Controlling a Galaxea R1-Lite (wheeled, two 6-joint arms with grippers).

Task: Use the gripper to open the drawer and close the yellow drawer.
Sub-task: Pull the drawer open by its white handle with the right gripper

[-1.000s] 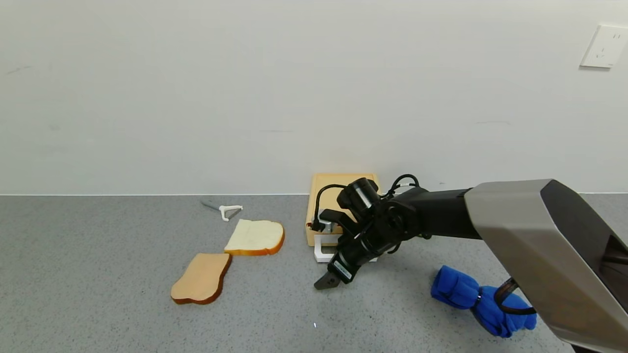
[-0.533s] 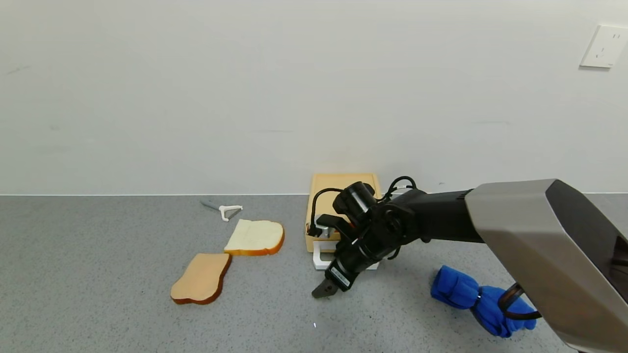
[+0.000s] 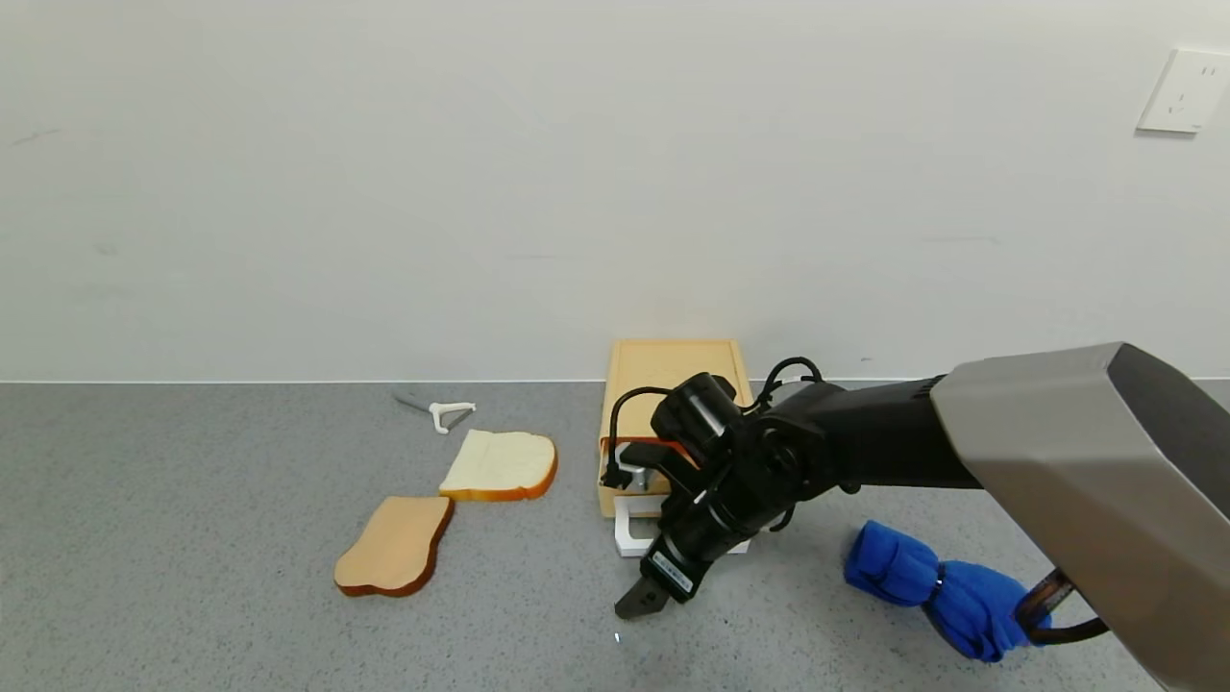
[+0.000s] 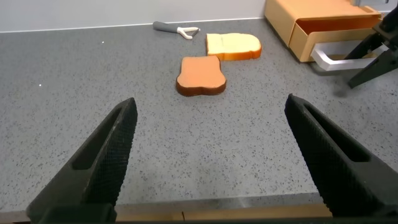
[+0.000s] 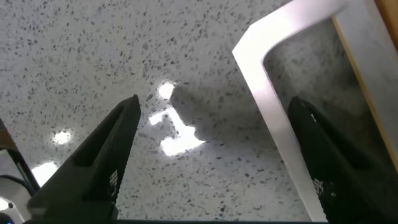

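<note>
The pale yellow drawer box [image 3: 673, 370] stands at the back of the grey table, against the wall. Its drawer is pulled partly out, which shows in the left wrist view [image 4: 339, 28]. The white loop handle [image 3: 627, 538] lies low in front of it. My right gripper [image 3: 663, 577] is open and points down at the handle. In the right wrist view [image 5: 217, 168] one finger [image 5: 329, 174] is inside the handle loop [image 5: 273, 106] and the other is outside it. My left gripper [image 4: 211, 155] is open and empty, well above the table's near left part.
Two bread slices [image 3: 500, 464] [image 3: 394, 546] lie left of the drawer, with a white peeler [image 3: 447, 413] behind them. A blue cloth [image 3: 942, 586] lies at the right, under my right arm. The table's front edge [image 4: 205, 208] is below my left gripper.
My right gripper has moved toward me with a finger in the handle loop. The handle and drawer have slid out of the box with it.
</note>
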